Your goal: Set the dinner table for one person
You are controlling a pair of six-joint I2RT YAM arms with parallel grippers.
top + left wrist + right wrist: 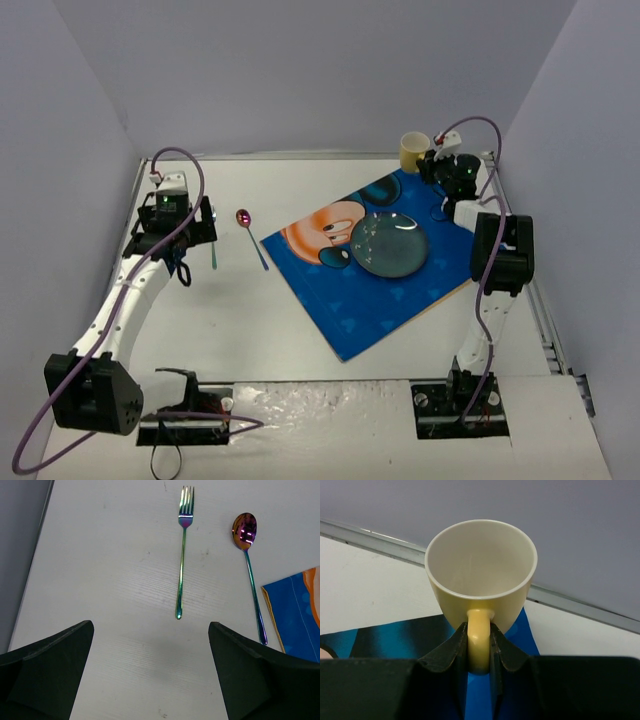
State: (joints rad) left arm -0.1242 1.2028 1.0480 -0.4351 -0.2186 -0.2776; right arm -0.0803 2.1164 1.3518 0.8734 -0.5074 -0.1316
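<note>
The white dinner table (pixel 260 320) bears a blue cartoon-mouse placemat (pixel 380 300) with a grey-green plate (pixel 389 245) on it. My right gripper (pixel 432 163) is shut on the handle (pixel 479 640) of a pale yellow mug (pixel 413 151), upright at the mat's far corner; the mug (pixel 481 572) looks empty. My left gripper (pixel 190 228) is open and empty above the table. An iridescent fork (pixel 182 555) lies just ahead of its jaws, with an iridescent spoon (pixel 248 565) to its right; the spoon (pixel 250 233) is left of the mat.
The table's metal rim (pixel 580 607) and grey back wall run just behind the mug. Grey side walls close in the table left and right. The mat's corner (pixel 295 615) shows at the right of the left wrist view.
</note>
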